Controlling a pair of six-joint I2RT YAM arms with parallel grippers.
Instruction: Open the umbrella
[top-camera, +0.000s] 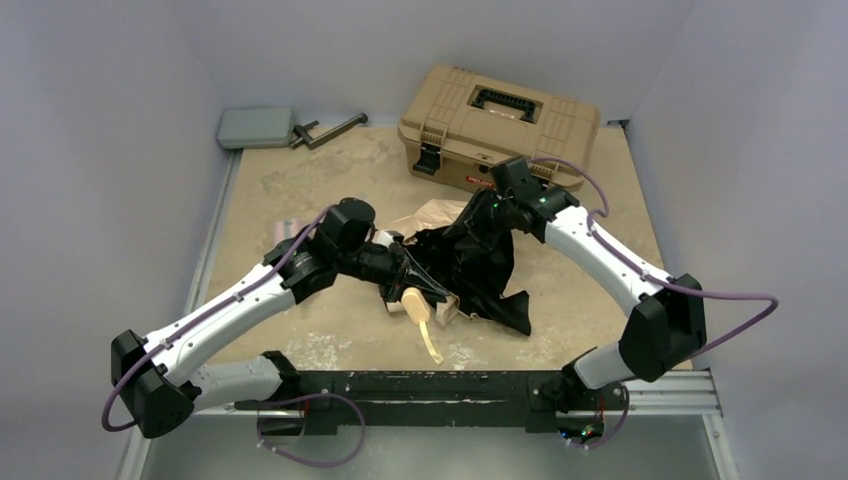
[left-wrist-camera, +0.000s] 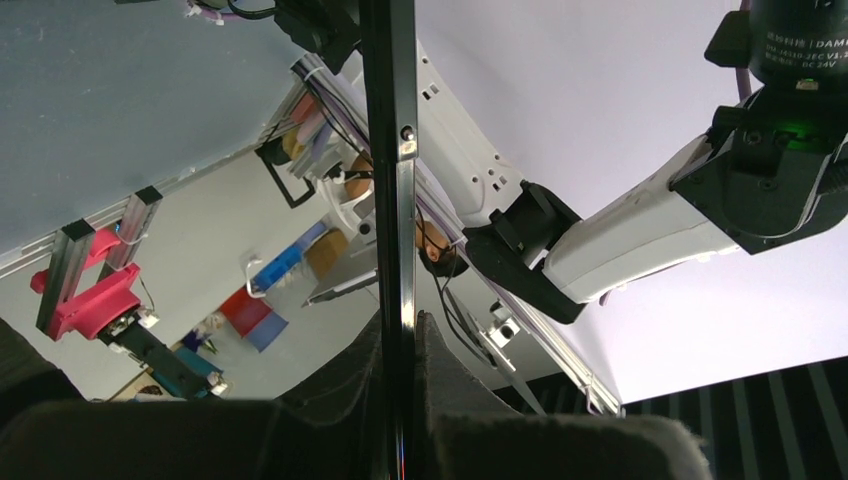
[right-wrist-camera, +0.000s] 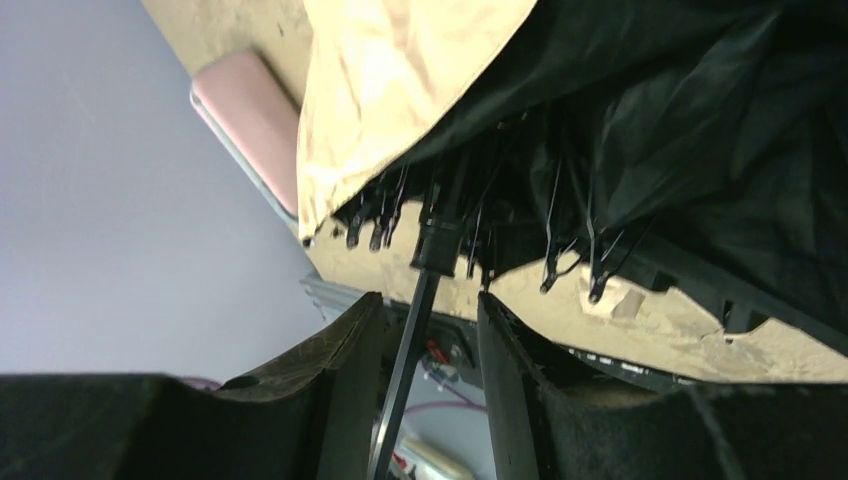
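Our left gripper (left-wrist-camera: 400, 335) is pressed together on the thin black shaft (left-wrist-camera: 390, 200) of the umbrella (top-camera: 470, 265), which runs straight up between its fingers (left-wrist-camera: 450, 370). Our right gripper (right-wrist-camera: 425, 325) stands partly spread. Its fingers (right-wrist-camera: 345, 360) sit either side of the same shaft without clearly touching it, just below where the ribs (right-wrist-camera: 555, 240) bunch. The umbrella is held above the table (top-camera: 300, 180) between both arms, half collapsed, with black lining crumpled outward, beige fabric (right-wrist-camera: 400, 90) behind and the cream handle (top-camera: 418, 303) toward the bases. A toolbox (top-camera: 500, 125) sits beyond it and a pink pouch (top-camera: 285, 228) lies to its left.
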